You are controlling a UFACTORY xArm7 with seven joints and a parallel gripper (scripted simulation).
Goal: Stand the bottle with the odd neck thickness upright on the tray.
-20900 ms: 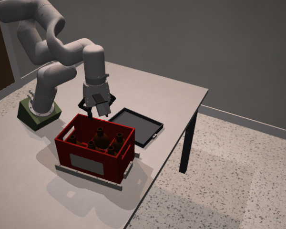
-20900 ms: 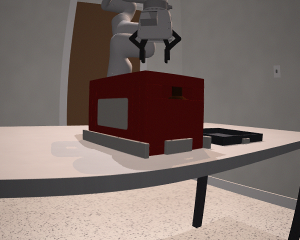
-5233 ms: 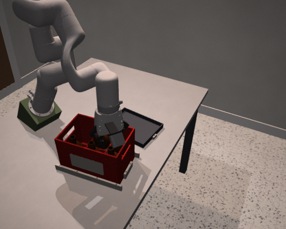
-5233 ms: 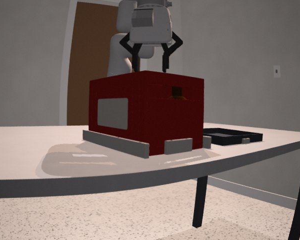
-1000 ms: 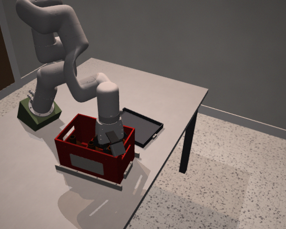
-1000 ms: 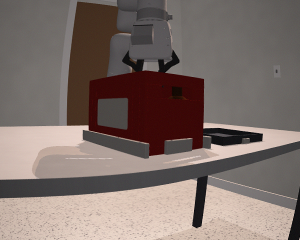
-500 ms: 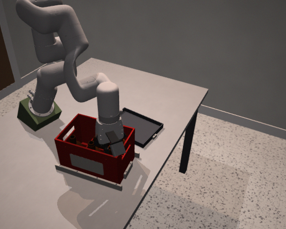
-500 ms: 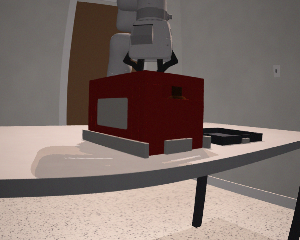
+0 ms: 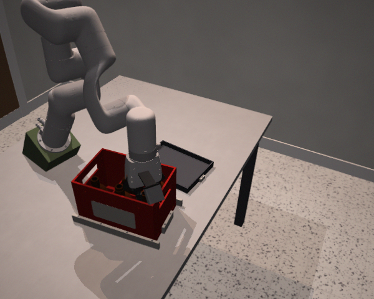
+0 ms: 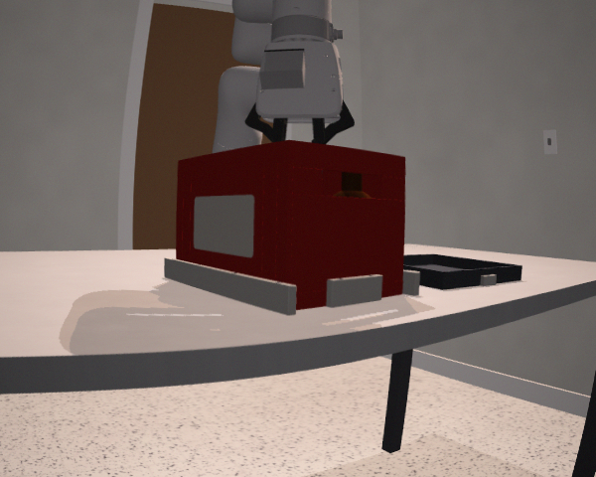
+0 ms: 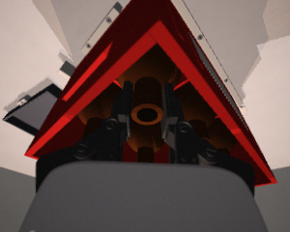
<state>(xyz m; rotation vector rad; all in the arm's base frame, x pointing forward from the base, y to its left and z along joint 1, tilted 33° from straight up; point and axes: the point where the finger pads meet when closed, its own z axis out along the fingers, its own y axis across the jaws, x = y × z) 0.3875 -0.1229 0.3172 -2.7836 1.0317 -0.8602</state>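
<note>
The red crate (image 9: pixel 84 202) (image 10: pixel 339 231) (image 11: pixel 159 33) stands level on the table. Brown bottles stand inside; two necks, one (image 9: pixel 95 180) at the left and one (image 9: pixel 119 189) nearer the middle, show in the top view. Another neck (image 10: pixel 351 182) shows through the handle slot. My gripper (image 10: pixel 299 134) (image 11: pixel 147 94) points down into the crate, its fingers shut on the neck of one bottle (image 11: pixel 148 99), just below the mouth. That bottle looks upright in the crate. Its lower part is hidden. The black-rimmed tray (image 9: pixel 187 189) (image 10: pixel 462 279) holds no bottle.
Grey stop strips (image 9: pixel 116 232) (image 10: pixel 228 284) lie along the crate's foot. A small grey block (image 9: pixel 202 177) (image 10: pixel 488 279) sits against the tray's outer edge. The crate walls rise around the fingers. The green arm base (image 9: pixel 48 161) is behind the crate.
</note>
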